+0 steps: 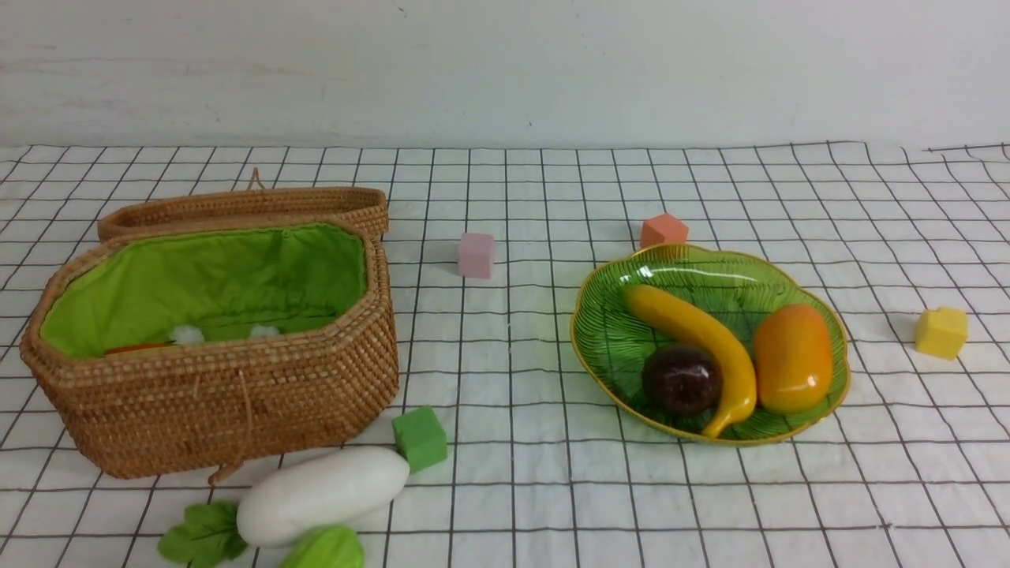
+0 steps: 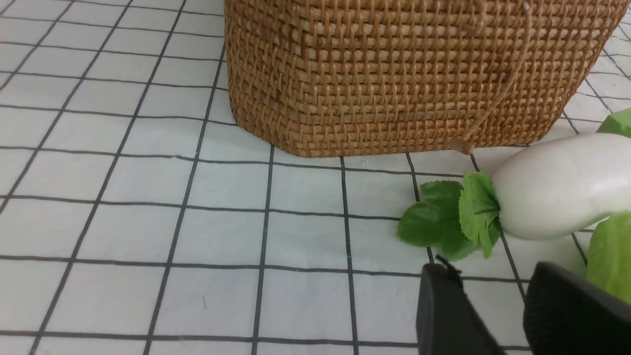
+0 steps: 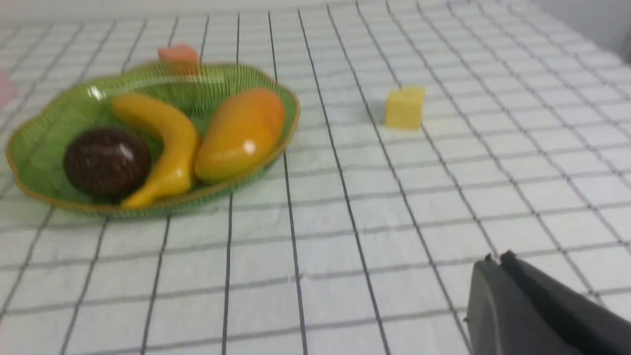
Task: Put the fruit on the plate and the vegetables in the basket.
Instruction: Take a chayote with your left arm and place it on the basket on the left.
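Basket (image 1: 316, 363): open-topped and green-lined, on the robot's left; a bit of orange and small white tufts show inside, so the carrot (image 1: 138, 348) is probably in already.
Plate (image 1: 846, 347): on the robot's right, holding all the fruit; that half looks finished.
Radish (image 1: 319, 493): lying on the cloth in front of the basket, its leaves toward the robot's left.
Banana (image 1: 702, 331): on the plate, between mango (image 1: 793, 359) and dark round fruit (image 1: 682, 380).
Green vegetable (image 1: 325, 550): on the cloth, close beside the radish, partly out of the front view.
Left gripper (image 2: 493, 276): fingers apart, nothing between them, near the radish leaves.
Right gripper (image 3: 493, 259): fingertips pressed together, empty.
Step in hand: loading vegetables, two left outside.
Next move: the left gripper likely needs to shift toward the robot's right, straddle one vegetable, close, and lift it clear over the basket rim.
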{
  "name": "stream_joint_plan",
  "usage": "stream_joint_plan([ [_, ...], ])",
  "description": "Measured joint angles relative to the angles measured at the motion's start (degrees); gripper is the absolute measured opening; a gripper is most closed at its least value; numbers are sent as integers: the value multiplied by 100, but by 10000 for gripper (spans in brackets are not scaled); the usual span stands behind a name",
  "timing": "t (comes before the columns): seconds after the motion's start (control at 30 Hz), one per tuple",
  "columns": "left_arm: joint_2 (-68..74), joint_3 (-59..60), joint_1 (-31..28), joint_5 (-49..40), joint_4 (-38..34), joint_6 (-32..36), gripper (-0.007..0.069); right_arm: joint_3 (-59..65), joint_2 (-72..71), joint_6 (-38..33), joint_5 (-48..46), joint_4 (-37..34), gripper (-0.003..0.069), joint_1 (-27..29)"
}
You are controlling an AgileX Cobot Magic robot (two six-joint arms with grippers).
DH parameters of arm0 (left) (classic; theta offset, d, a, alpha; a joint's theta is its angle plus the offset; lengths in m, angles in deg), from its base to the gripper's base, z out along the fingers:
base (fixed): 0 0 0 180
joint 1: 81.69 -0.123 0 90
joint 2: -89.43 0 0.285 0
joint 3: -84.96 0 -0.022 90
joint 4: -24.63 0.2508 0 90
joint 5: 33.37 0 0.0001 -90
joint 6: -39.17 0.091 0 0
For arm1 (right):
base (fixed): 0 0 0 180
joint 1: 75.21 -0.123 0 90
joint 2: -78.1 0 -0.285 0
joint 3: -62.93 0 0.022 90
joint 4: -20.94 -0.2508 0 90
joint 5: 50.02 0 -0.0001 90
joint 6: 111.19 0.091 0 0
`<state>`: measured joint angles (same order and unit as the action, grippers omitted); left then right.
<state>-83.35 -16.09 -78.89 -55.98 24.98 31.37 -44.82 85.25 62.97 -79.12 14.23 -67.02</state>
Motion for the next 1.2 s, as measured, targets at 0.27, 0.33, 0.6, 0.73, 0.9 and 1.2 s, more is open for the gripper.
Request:
stream_joint_plan([
  [0.27, 0, 0, 0, 0, 0, 0, 239, 573, -9, 18, 674, 10, 17, -420],
  [0.33, 0, 0, 0, 0, 0, 0, 239, 573, -9, 18, 691, 10, 17, -438],
  [0.6, 0, 5, 0, 0, 0, 0, 239, 573, -9, 18, 696, 10, 27, -452],
  [0.73, 0, 5, 0, 0, 0, 0, 239, 578, -9, 18, 696, 10, 33, -452],
  [0.9, 0, 5, 0, 0, 0, 0, 239, 578, -9, 18, 696, 10, 37, -452],
  [1.2, 0, 5, 0, 872, -120, 0, 239, 578, -9, 18, 696, 10, 50, -452],
])
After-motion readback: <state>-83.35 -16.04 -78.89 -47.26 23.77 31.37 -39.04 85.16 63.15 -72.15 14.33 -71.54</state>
